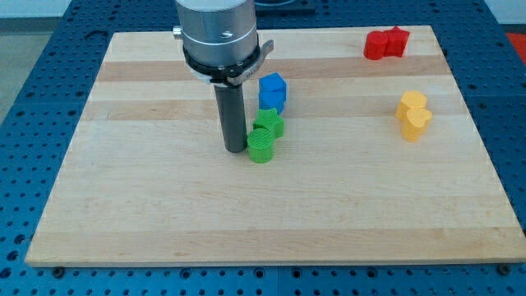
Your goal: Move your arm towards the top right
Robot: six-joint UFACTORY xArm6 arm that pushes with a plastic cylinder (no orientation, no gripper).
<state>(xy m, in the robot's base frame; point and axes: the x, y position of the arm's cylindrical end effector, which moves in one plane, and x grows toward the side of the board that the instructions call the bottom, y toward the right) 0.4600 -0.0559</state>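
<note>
My tip [235, 149] rests on the wooden board [148, 205] left of centre, just left of a green cylinder [261, 148]. A green star block [269, 123] sits right behind the cylinder, touching it. A blue cube [272, 91] stands above them, to the right of the rod. At the view's top right are a red cylinder [376, 45] and a red star block [397, 40], side by side. At the right are two yellow blocks, one [412, 104] behind the other [417, 123], touching.
The arm's grey round body [217, 37] hangs over the board's top middle. A blue perforated table [33, 82] surrounds the board on all sides.
</note>
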